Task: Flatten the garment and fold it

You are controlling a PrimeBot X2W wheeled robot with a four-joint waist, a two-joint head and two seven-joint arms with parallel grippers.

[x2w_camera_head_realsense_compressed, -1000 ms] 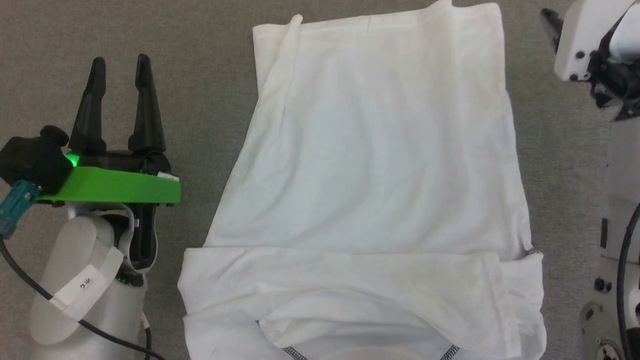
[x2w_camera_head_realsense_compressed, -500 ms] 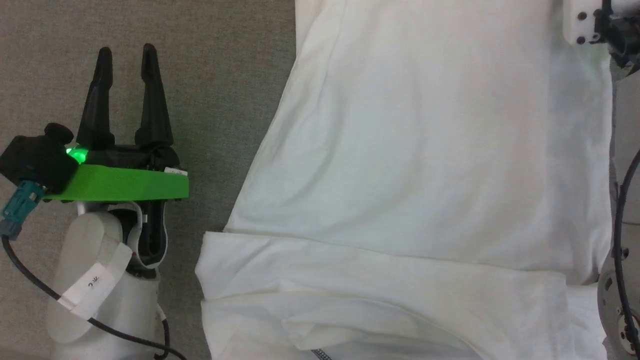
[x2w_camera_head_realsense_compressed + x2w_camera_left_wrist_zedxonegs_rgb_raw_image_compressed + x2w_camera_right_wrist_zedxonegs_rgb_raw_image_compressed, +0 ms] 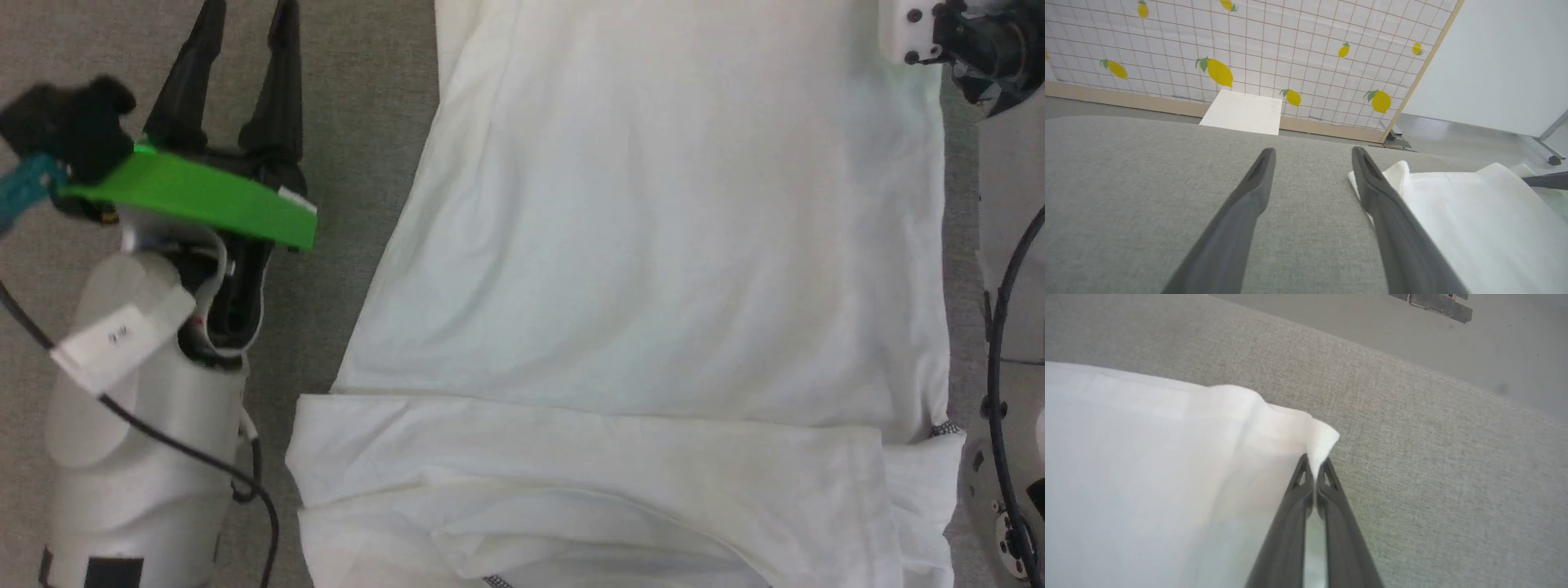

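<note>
White soft-fabric short-sleeved shirt, status: my right gripper has just clamped onto its far right corner. A second ago those long dark fingers stood apart. — op

Real grip, or closed on air? — desk

Real grip. The right wrist view has a tuft of cloth poking out past the closed tips, with the corner raised slightly off the grey woven surface. — op

Left side? — desk

No change in my left gripper: spread wide and holding nothing. It sits over bare grey just beside the shirt's far left corner, not touching it. The arm looks to have reached forward a bit. The head camera has shifted too, so ignore the apparent slide of the cloth. — op

Where does that leave the task? — desk

The shirt lies spread flat in the middle of the surface, with a folded band already across the near end. One far corner is secured. I reckon I need the other one pinched before I draw the far edge toward me for the next fold. The risk is cloth slipping from the right pinch. — op

Count? — desk

One shirt, two grippers. One rigid white box sits beyond the far edge, by one lemon-print grid wall. — op
</note>
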